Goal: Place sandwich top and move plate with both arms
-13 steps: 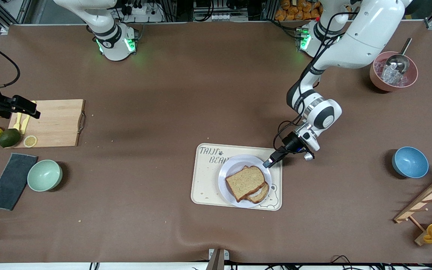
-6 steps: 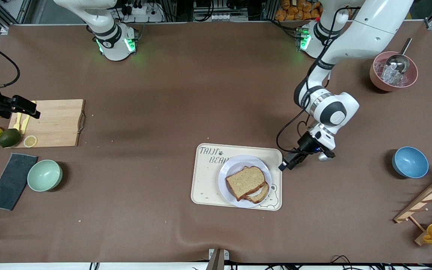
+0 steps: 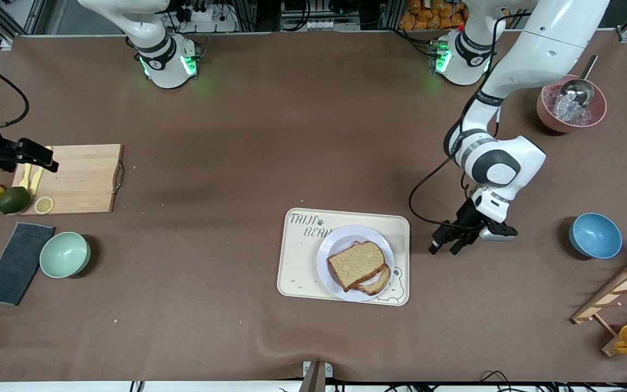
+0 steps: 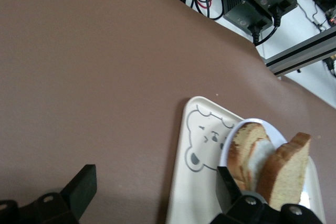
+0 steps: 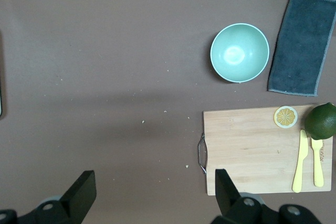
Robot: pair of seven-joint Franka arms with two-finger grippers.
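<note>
The sandwich top, a light-brown slice of bread with a darker crust [image 3: 356, 264], lies on another slice [image 3: 377, 282], shifted a little so the lower slice's edge shows on the side nearer the front camera. Both sit on the round, shallow white plate [image 3: 329, 250], and the plate rests on the cream rectangular tray printed with a bear [image 3: 302, 256], toward the tray's end nearer the left arm.

The left gripper [image 3: 444, 248] is over the bare brown table cover just beside the tray, apart from it — its fingers [image 4: 79, 190] stand spread wide with nothing between them, and its wrist view shows the tray's bear face and the two slices edge-on.

The right gripper [image 3: 41, 158] waits over the wooden cutting board [image 3: 87, 177] at the right arm's end of the table, jaws wide and empty. Around the board lie a lemon slice [image 5: 286, 117], two yellow utensils [image 5: 307, 162], a green lime [image 3: 13, 200], a mint bowl [image 3: 65, 254] and a dark grey cloth [image 3: 17, 263].
</note>
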